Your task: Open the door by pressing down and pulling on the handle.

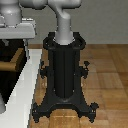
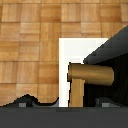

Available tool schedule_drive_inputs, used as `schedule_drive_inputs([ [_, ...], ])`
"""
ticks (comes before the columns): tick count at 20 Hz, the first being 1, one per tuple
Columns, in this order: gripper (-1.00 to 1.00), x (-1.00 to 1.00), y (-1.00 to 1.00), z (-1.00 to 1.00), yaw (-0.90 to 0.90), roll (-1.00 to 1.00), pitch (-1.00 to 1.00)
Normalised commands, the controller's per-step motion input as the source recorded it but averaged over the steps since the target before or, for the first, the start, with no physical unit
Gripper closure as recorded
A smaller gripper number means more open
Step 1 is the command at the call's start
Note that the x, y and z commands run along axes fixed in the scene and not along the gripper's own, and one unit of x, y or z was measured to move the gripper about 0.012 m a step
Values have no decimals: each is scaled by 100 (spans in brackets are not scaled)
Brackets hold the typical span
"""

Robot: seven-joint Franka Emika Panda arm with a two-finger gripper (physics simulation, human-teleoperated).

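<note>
The door (image 1: 9, 77) is a dark panel in a white frame (image 1: 26, 85) at the exterior view's left. Its tan handle (image 1: 6, 64) sticks out just below my gripper (image 1: 14, 25), whose grey hand hangs over it with the fingers apart. In the wrist view the handle (image 2: 91, 75) shows as a round bar with a cross piece running down from it, against the dark door (image 2: 114, 50) and white frame (image 2: 75, 50). My gripper (image 2: 65, 103) is open. Its fingertips (image 2: 24, 101) stand far apart on either side of the cross piece, not touching it.
The robot's black pedestal base (image 1: 65, 65) stands in the middle on the wooden floor (image 1: 107, 70), close beside the frame. The grey arm rises from it and bends over towards the door.
</note>
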Motion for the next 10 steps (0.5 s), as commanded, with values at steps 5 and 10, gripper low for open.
schedule_drive_inputs([
  [5, -100, 0, -40, 0, 0, 0, 0],
  [10, -100, 0, 0, 0, 0, 0, 0],
])
